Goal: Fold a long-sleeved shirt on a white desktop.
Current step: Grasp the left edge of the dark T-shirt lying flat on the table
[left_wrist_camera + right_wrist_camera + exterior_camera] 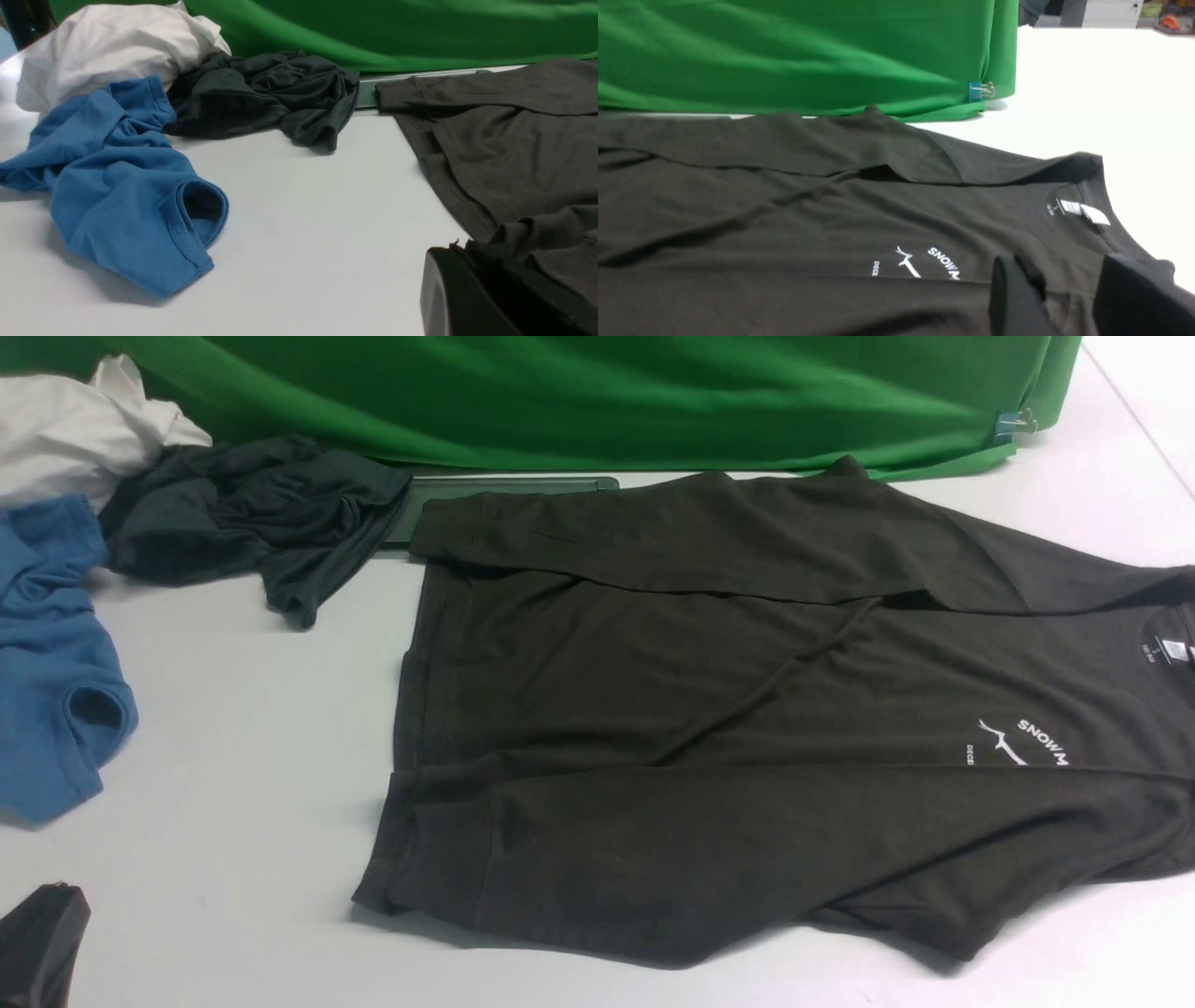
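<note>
Front view: the long-sleeved shirt (709, 728) lies flat on the white desktop (233, 709) with both sleeves folded in. I judge the body folds remain.
Left wrist view: my left gripper (462, 280) is closed and empty.
Right wrist view: my right gripper (1057, 280) hangs half-parted over the chest.
</note>
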`<state>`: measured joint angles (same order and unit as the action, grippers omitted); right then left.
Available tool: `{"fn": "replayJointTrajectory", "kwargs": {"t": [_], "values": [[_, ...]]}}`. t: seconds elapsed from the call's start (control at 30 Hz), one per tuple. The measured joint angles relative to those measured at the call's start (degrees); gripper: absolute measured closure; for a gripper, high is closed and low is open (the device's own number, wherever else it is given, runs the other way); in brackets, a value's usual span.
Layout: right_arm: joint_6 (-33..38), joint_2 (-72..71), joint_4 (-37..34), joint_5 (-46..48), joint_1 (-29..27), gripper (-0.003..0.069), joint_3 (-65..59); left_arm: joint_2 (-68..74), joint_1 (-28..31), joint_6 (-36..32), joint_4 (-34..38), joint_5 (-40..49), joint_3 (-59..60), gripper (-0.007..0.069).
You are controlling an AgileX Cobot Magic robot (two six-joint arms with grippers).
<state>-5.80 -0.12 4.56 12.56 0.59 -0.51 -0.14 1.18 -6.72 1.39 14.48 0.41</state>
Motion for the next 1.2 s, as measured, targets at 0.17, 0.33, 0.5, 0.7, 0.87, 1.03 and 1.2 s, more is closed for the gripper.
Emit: {"fn": "replayJointTrajectory", "kwargs": {"t": [0.17, 0.33, 0.5, 0.7, 0.87, 1.03, 1.2], "values": [[-1.1, 0.0, 0.0, -0.1, 0.0, 0.0419, 0.0, 0.0, 0.0, 0.0, 0.0, -0.1, 0.0, 0.0603], [-1.3, 0.0, 0.0, -0.1, 0.0, 0.0419, 0.0, 0.0, 0.0, 0.0, 0.0, -0.1, 0.0, 0.0603], [-1.4, 0.0, 0.0, -0.1, 0.0, 0.0419, 0.0, 0.0, 0.0, -1.9, -5.0, -0.1, 0.0, 0.0603], [-1.4, 0.0, 0.0, -0.1, 0.0, 0.0419, 0.0, 0.0, 0.0, -3.4, -9.1, -8.2, 0.0, 0.0603], [-1.4, 0.0, 0.0, -0.1, 0.0, 0.0419, 0.0, 0.0, 0.0, -3.4, -8.9, -16.7, 0.0, 0.0603], [-2.0, 0.0, -0.1, -1.7, 0.0, 0.0419, 0.0, 0.0, 0.0, -3.3, -8.9, -18.4, 0.0, 0.0603], [-6.0, 0.0, -0.2, -12.6, 0.0, 0.0419, 0.0, 0.0, 0.0, -3.3, -8.9, -17.4, 0.0, 0.0603]]}}
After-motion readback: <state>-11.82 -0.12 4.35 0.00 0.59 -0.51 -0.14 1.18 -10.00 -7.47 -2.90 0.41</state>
